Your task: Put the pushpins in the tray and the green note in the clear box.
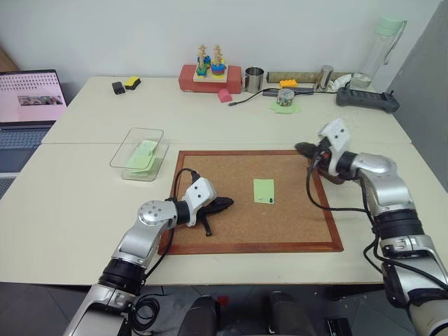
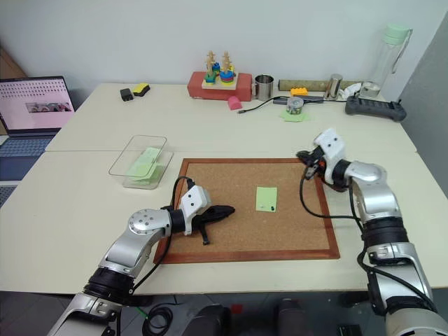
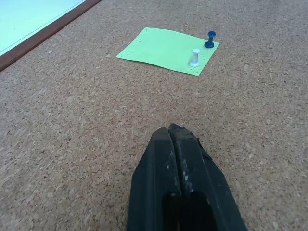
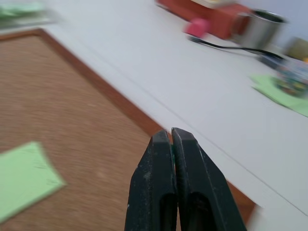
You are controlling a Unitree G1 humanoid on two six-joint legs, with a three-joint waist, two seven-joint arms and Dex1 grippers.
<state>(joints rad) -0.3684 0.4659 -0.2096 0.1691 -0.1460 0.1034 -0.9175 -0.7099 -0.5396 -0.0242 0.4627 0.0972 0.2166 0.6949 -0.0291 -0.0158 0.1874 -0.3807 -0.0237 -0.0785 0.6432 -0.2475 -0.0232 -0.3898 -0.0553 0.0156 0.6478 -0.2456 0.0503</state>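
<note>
The pale green note [image 1: 264, 190] lies flat on the cork board [image 1: 231, 234], right of centre. Two pushpins stand in one edge of it, a pale one [image 3: 195, 57] and a dark blue one [image 3: 210, 39]. My left gripper [image 1: 224, 204] is shut and empty, low over the cork, left of the note. My right gripper [image 1: 302, 148] is shut over the board's far right corner, and a bit of something green shows between its fingers [image 4: 161, 159]. The dark brown tray [image 1: 333, 179] is mostly hidden behind my right wrist. The clear box [image 1: 138, 152] stands left of the board with green paper in it.
A laptop [image 1: 28, 98] sits at the far left. Along the back stand a red stacking toy [image 1: 210, 75], a metal cup [image 1: 253, 79], a ragged green scrap [image 1: 285, 106], a black controller [image 1: 367, 98] and a bottle [image 1: 381, 49]. A cable [image 1: 252, 98] crosses the table.
</note>
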